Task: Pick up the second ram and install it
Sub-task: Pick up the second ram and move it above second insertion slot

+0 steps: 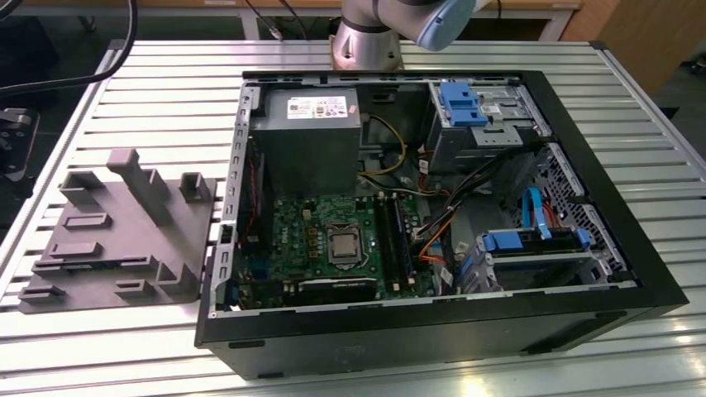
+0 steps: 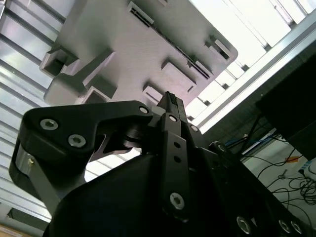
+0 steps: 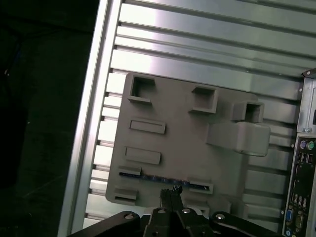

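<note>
Grey holder (image 3: 197, 148) slot has the ram (image 3: 153, 177), edge-up | gripper (image 3: 171, 192) closed, empty, well above ram, no contact | ram mostly sunk in slot, partly hidden by gripper

A ribbed aluminium desk (image 1: 132, 91) of long silver slats spans the workshop, with bright light glaring off its grooves. Past the desk's far corner, in the exterior view, stands a brown wooden panel (image 1: 653, 33). Off the desk's edge, in the second wrist view, a pale floor (image 2: 274, 170) carries loose dark cables (image 2: 302, 185). In the first wrist view the ground beside the desk's rim lies in deep shadow.
</note>
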Available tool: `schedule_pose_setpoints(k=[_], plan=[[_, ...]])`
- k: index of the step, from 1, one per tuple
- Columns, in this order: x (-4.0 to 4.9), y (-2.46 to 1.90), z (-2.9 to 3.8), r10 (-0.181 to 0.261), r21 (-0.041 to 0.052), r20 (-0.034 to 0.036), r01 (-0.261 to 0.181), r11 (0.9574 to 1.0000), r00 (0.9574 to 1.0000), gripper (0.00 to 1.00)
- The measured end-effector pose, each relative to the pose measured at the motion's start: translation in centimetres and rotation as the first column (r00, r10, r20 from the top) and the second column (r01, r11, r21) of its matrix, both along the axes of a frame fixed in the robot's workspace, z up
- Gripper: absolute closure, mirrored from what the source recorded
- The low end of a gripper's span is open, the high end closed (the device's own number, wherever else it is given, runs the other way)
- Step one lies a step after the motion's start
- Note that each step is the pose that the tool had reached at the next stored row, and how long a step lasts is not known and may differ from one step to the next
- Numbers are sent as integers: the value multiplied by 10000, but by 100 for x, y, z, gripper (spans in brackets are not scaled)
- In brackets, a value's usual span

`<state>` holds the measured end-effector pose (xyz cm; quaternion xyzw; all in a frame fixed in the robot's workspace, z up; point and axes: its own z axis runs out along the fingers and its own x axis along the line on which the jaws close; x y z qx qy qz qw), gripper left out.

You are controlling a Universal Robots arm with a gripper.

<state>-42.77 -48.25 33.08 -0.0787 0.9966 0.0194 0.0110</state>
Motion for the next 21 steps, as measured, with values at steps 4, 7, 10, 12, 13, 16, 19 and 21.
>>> schedule_pose_setpoints(k=[4,7,10,12,13,16,19,21], plan=[[0,0,-2,465,0,0,-465,9989,9989,89],[0,0,-3,872,0,0,-872,9962,9962,89],[0,0,-4,1304,0,0,-1304,9915,9915,89],[0,0,-5,1641,0,1,-1641,9864,9864,89],[0,0,-6,1816,0,1,-1816,9834,9834,89],[0,0,-8,2360,0,0,-2360,9717,9717,89],[0,0,-10,2882,0,1,-2882,9576,9576,89],[0,0,-11,3222,0,0,-3222,9467,9467,89]])
